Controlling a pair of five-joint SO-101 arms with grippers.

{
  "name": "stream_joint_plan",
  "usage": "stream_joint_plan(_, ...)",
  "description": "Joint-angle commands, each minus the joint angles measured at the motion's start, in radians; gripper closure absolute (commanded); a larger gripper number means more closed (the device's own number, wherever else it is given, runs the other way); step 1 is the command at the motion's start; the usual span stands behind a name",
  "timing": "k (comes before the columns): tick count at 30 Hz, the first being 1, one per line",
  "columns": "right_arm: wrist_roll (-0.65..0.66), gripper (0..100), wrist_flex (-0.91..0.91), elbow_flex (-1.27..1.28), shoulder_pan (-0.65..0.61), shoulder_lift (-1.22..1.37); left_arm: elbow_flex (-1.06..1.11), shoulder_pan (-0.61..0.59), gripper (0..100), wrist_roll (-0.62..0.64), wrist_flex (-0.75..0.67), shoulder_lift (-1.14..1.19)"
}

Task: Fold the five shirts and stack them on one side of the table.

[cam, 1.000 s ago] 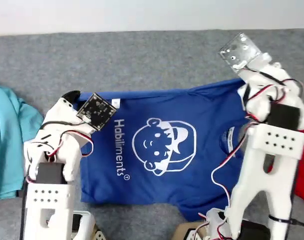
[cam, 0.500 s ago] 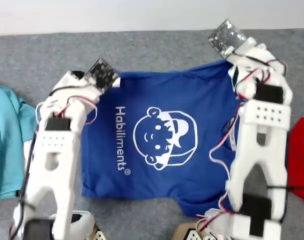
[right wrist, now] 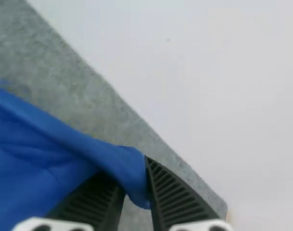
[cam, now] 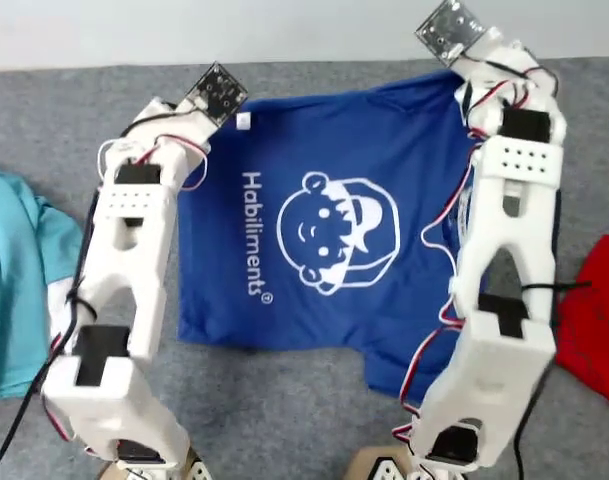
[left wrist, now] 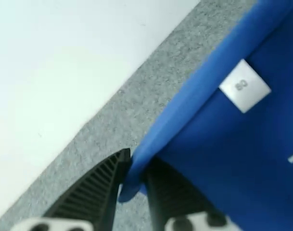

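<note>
A blue shirt (cam: 334,230) with a white cartoon face lies spread across the middle of the grey table, print side up. My left gripper (left wrist: 132,180) is shut on the shirt's far left edge (left wrist: 136,163), close to a small white label (left wrist: 245,85). My right gripper (right wrist: 134,185) is shut on a bunched far right corner of the shirt (right wrist: 124,166). In the high view both arms stretch toward the table's far edge, the left arm (cam: 134,220) along the shirt's left side and the right arm (cam: 509,190) along its right side.
A teal shirt (cam: 19,285) lies crumpled at the table's left edge. A red shirt (cam: 589,320) sits at the right edge. A white wall (cam: 284,30) runs just behind the table's far edge.
Both arms have stretched toward the far edge, dragging the blue shirt away from the near side; its top edge now lies close to the wall.
</note>
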Motion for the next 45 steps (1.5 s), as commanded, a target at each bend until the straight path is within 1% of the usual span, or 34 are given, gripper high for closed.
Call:
stream_joint_plan(1, 0.017, 98.7, -0.004, -0.193, -0.005, 0.039, -0.148, -0.009, 100, -0.009, 0.078, 0.032)
stream_joint_plan(6, 0.017, 98.7, 0.104, -0.327, -0.024, 0.082, -0.236, -0.003, 100, -0.009, 0.170, 0.066)
stream_joint_plan(9, 0.017, 98.7, 0.203, -0.367, -0.033, 0.077, -0.257, 0.009, 100, -0.009, 0.250, 0.064)
stream_joint_plan(15, 0.017, 98.7, 0.513, -0.493, -0.039, 0.079, -0.311, 0.020, 100, -0.011, 0.551, 0.064)
stream_joint_plan(19, 0.017, 98.7, 0.717, -0.525, -0.038, 0.077, -0.328, 0.020, 100, -0.015, 0.747, 0.064)
stream_joint_plan(20, 0.017, 98.7, 0.763, -0.531, -0.036, 0.077, -0.328, 0.020, 100, -0.025, 0.787, 0.064)
stream_joint_plan(24, 0.017, 98.7, 0.937, -0.563, -0.015, 0.077, -0.328, 0.020, 100, -0.132, 0.939, 0.064)
stream_joint_plan(26, 0.017, 98.7, 1.024, -0.585, -0.002, 0.077, -0.328, 0.020, 100, -0.143, 1.014, 0.064)
stream_joint_plan(27, 0.017, 98.7, 1.052, -0.591, 0.002, 0.077, -0.328, 0.020, 100, -0.150, 1.049, 0.064)
stream_joint_plan(29, 0.015, 98.7, 1.058, -0.591, 0.021, 0.073, -0.328, 0.020, 100, -0.184, 1.119, 0.064)
stream_joint_plan(31, 0.015, 98.7, 1.058, -0.585, 0.035, 0.064, -0.328, 0.020, 100, -0.192, 1.163, 0.066)
stream_joint_plan(35, 0.015, 98.7, 1.058, -0.440, 0.050, -0.016, -0.323, 0.020, 100, -0.207, 1.183, 0.068)
stream_joint_plan(39, 0.018, 98.7, 1.058, -0.140, 0.065, -0.176, -0.321, 0.020, 100, -0.239, 1.197, 0.074)
stream_joint_plan(44, 0.072, 98.7, 1.055, 0.206, 0.068, -0.367, -0.303, 0.020, 99, -0.242, 1.218, 0.072)
stream_joint_plan(45, 0.074, 98.7, 1.055, 0.262, 0.068, -0.397, -0.285, 0.025, 99, -0.259, 1.218, 0.069)
